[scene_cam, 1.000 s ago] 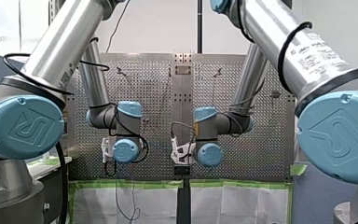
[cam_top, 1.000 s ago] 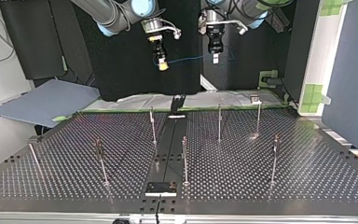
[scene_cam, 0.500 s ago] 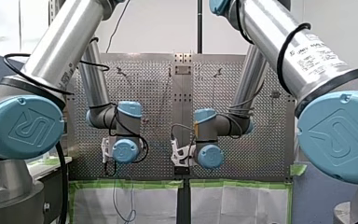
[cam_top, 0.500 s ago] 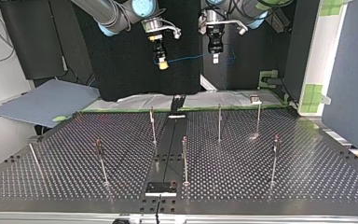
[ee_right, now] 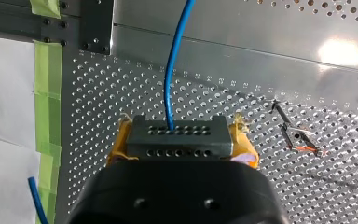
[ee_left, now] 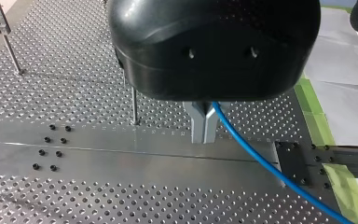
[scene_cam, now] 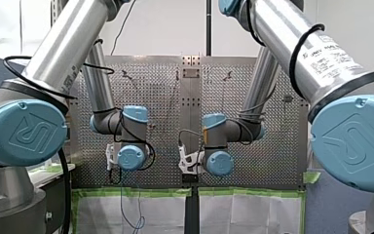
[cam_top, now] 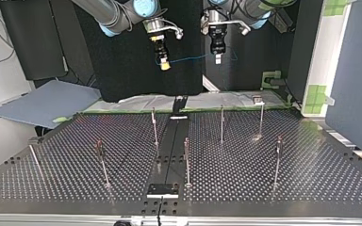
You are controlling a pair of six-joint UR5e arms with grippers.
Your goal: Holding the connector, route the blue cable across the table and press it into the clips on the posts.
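Operator: What is the work surface?
Technician: A perforated metal table [cam_top: 264, 179] is standing upright like a wall, with thin posts [cam_top: 186, 160] sticking out from it.

Operator: What is the right gripper [ee_right: 179, 142] doing?
Technician: It is pinching the dark connector [ee_right: 177, 135] between its yellow pads [ee_right: 119, 144]. The blue cable [ee_right: 170, 70] is leaving the connector's face and running ahead of the gripper.

Operator: And the left gripper [ee_left: 204, 135]?
Technician: Its metal fingers [ee_left: 196, 123] are pressing together on the blue cable, which is trailing away beside them over the table.

Operator: Where is the cable lying overall?
Technician: In the top view it is spanning the gap between the two grippers, the left one sitting at 3 o'clock from the right one. Both are hanging above the far edge, well apart from the posts. In the front view, slack is hanging at 6 o'clock from the left gripper, in front of a white sheet [scene_cam: 97, 214].
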